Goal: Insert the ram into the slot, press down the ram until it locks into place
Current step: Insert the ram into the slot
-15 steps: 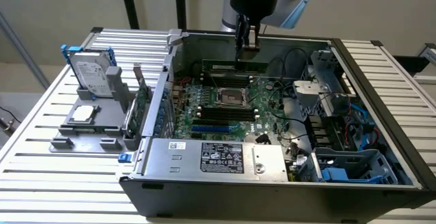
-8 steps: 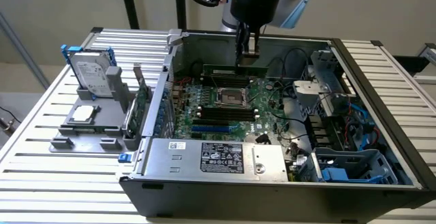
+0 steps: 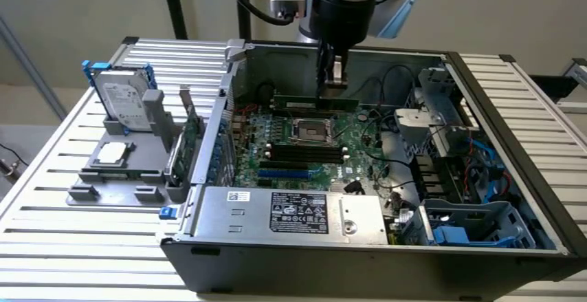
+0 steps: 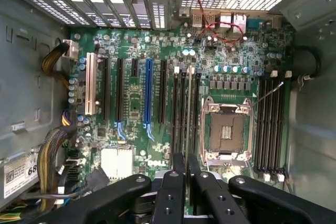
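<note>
Inside the open case (image 3: pixel 367 271), the exterior view shows the tool (image 3: pixel 332 76) clamped on the ram (image 3: pixel 317 101). The ram is held level on its long edge, just beyond the socket (image 3: pixel 312 131). From the wrist view, the tool (image 4: pixel 186 177) pinches the ram (image 4: pixel 188 108), which is seen edge-on. It lines up along the black slots (image 4: pixel 176 108) beside the socket (image 4: pixel 226 132). I cannot tell whether it is seated.

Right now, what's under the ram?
The ram, held in the gripper, is over the bank of black slots beside the processor socket. The slot directly beneath is mostly covered by the ram's edge.
</note>
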Robot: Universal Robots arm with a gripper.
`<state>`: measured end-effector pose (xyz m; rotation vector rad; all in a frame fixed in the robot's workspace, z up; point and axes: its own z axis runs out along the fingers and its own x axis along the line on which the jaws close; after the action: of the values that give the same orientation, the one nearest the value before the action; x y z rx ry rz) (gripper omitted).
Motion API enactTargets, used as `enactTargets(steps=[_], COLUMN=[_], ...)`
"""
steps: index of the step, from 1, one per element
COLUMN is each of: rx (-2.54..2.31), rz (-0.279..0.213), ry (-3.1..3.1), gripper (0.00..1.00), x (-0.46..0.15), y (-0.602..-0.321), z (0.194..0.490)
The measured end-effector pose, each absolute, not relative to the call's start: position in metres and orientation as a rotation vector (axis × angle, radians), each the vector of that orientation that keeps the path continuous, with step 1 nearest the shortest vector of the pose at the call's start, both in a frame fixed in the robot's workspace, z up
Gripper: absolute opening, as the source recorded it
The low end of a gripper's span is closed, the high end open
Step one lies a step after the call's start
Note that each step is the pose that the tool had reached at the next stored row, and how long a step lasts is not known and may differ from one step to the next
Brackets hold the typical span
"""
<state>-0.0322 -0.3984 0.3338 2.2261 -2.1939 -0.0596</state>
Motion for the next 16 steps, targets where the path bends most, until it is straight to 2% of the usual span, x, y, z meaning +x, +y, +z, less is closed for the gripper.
enactTargets(steps=[16], rx=[2.226], rz=[-0.06], ry=[-2.194], gripper=[0.14], x=[-0.032], y=[-0.408], z=[0.305])
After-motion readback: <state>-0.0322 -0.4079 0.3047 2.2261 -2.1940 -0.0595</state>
